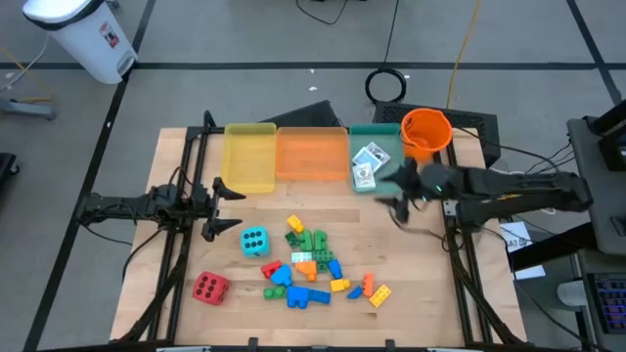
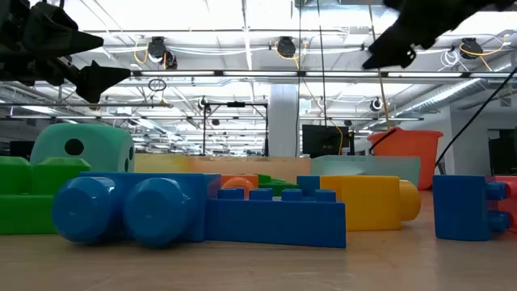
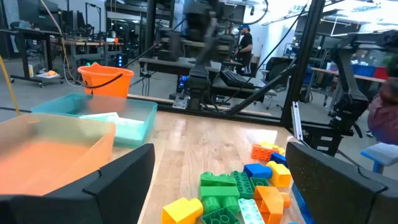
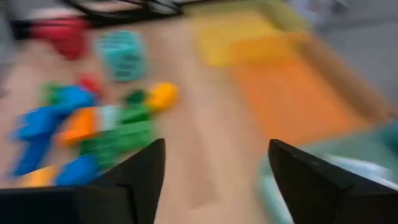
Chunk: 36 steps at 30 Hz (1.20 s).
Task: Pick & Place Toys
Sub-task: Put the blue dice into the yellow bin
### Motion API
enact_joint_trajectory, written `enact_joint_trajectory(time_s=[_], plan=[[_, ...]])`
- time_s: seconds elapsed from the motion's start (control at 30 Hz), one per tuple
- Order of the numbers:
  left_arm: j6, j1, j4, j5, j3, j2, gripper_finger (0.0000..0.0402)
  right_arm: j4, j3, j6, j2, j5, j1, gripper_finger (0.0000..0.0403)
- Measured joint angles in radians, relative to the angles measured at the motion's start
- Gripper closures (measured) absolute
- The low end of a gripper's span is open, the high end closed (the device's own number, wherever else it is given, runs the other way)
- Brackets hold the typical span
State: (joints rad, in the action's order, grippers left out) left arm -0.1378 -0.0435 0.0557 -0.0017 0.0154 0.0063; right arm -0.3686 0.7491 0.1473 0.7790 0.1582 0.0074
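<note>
I noted right gripper [image 1: 401, 208], fingers apart and empty, right of frame centre; brick pile [image 1: 315, 266] lay below-left, equally near the open left gripper [image 1: 227, 203]

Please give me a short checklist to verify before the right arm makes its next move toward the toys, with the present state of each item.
1. Right gripper empty, fingers apart: ok.
2. Right gripper beside the teal tray, above bare table: ok.
3. Card packs lying inside the teal tray: ok.
4. Left gripper open, off the brick pile, beside the cyan die: ok.
5. Red die lying free near the front edge: ok.
6. Orange tray empty: ok.
</note>
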Motion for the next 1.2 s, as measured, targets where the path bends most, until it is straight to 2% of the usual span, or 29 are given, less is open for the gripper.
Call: enact_joint_trajectory(time_s=[0.07, 0.3, 0.47, 0.57, 0.77, 0.87, 1.0, 1.2], plan=[[0.0, 0.0, 0.0, 0.0, 0.0, 0.0, 0.0037, 0.028, -0.04, 0.013, -0.049, 0.012, 0.087, 0.018], [0.0, 0.0, 0.0, 0.0, 0.0, 0.0, 0.0037, 0.081, -0.18, 0.072, -0.165, 0.154, 0.314, 0.0277], [0.0, 0.0, 0.0, 0.0, 0.0, 0.0, 0.0037, 0.159, -0.271, 0.068, -0.219, 0.237, 0.408, 0.0357], [0.0, 0.0, 0.0, 0.0, 0.0, 0.0, 0.0036, 0.179, -0.289, 0.024, -0.247, 0.235, 0.421, 0.0395], [0.0, 0.0, 0.0, 0.0, 0.0, 0.0, 0.0037, 0.192, -0.345, -0.022, -0.339, 0.235, 0.418, 0.0395], [0.0, 0.0, 0.0, 0.0, 0.0, 0.0, 0.0037, 0.312, -0.404, -0.07, -0.406, 0.22, 0.399, 0.0401], [0.0, 0.0, 0.0, 0.0, 0.0, 0.0, 0.0037, 0.454, -0.483, -0.124, -0.467, 0.102, 0.337, 0.0402], [0.0, 0.0, 0.0, 0.0, 0.0, 0.0, 0.0037, 0.447, -0.514, -0.138, -0.547, -0.051, 0.21, 0.0402]])
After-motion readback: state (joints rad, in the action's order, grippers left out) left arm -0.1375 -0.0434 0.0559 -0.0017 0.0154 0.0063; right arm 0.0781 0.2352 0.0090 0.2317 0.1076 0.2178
